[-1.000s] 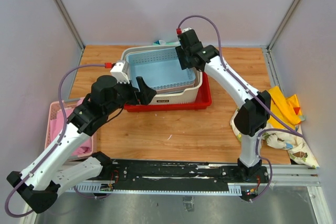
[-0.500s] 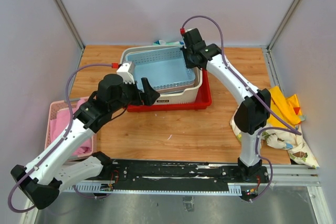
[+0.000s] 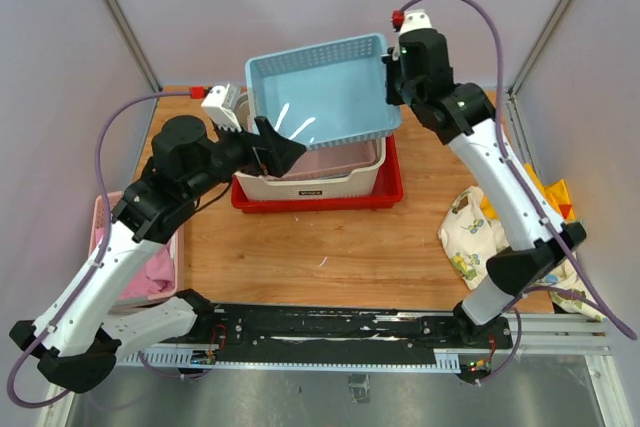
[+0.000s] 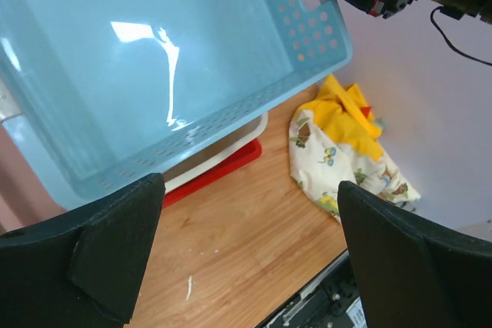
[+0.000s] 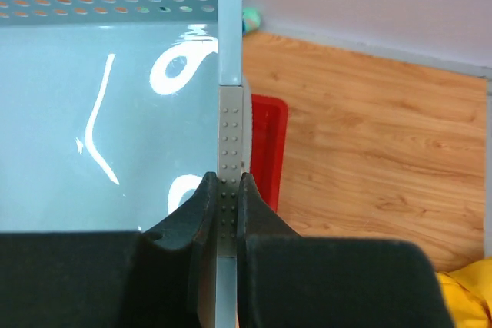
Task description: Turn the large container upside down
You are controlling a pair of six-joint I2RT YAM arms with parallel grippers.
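Right wrist view: right jaws pinch blue basket [image 5: 115, 113] rim, holding it raised, likely to free cream basket [image 3: 310, 183] beneath, upright in red tray [image 3: 392, 187]. Left jaws wide, gripping nothing.

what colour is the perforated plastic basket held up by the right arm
Light blue; the perforated plastic basket shows best in the top external view.
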